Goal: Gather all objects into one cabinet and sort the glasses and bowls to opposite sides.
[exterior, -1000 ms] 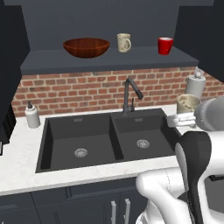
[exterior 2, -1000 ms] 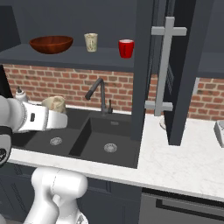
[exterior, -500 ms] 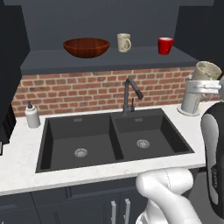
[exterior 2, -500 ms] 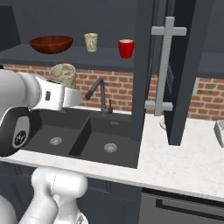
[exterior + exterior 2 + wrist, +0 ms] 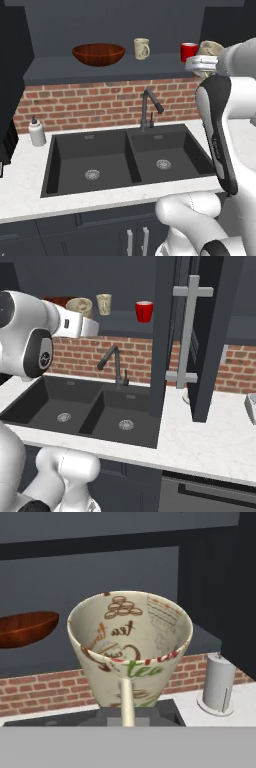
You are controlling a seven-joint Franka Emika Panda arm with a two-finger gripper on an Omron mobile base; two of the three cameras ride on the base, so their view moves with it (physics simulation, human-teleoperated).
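Holding a small cream mug [image 5: 131, 649] with printed lettering, my fingers are pinched nearly shut on its handle, and it hangs in the air level with the dark cabinet shelf [image 5: 105, 69], beside the red cup [image 5: 189, 51]. It looks light, rigid and glossy, so likely slippery and breakable; the handle seems the surest hold. Another cream mug [image 5: 141, 48] and the wooden bowl [image 5: 98, 53] stand further left on the shelf.

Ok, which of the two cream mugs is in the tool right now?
The mug raised beside the red cup, clamped in the tool. The other mug stands free on the shelf next to the wooden bowl.
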